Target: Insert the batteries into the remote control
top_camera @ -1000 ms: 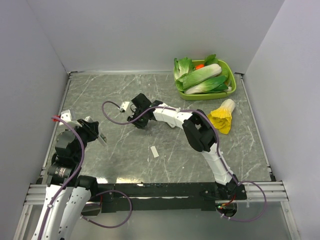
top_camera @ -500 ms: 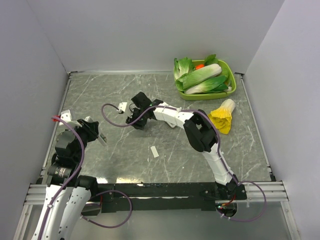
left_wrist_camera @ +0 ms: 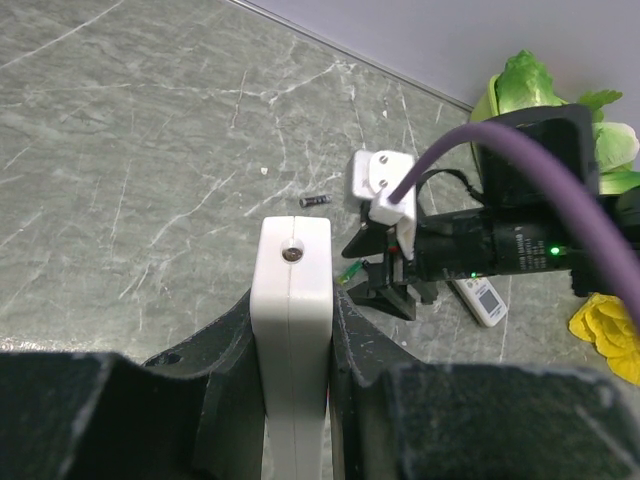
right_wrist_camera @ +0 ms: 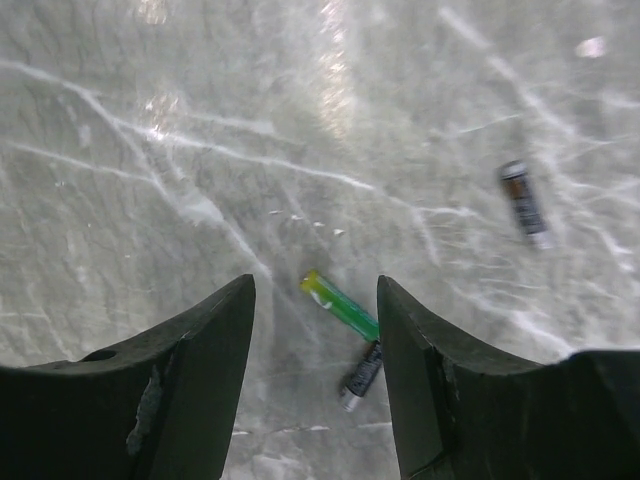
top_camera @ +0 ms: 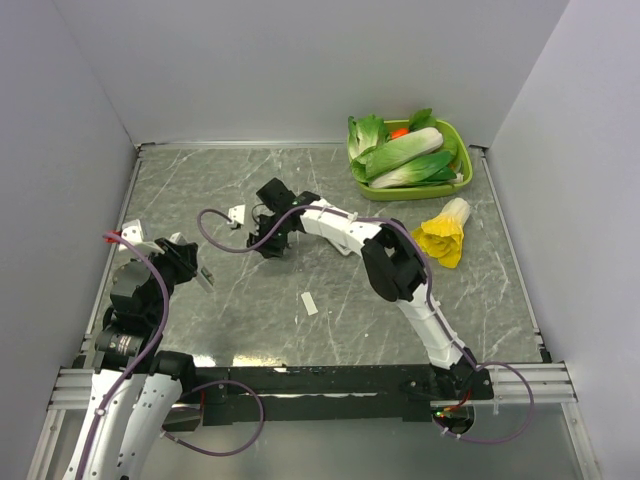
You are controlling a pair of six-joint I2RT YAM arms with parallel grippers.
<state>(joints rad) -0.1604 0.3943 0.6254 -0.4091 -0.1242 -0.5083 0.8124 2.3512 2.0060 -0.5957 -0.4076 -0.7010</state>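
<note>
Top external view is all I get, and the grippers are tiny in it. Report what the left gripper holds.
Observer: The left gripper is shut on the remote control, gripped by its sides, one end sticking out.
Operator: Now the right one.
Observer: The right gripper is open, with one green battery lying between its jaws.
Operator: List what lies near it.
Observer: A dark cylinder lies at one end of the battery; a second dark cylinder lies apart from both.

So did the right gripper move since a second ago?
Yes. In the top view the right gripper has slid a little left, ending farther from the green tray, which has not moved.
</note>
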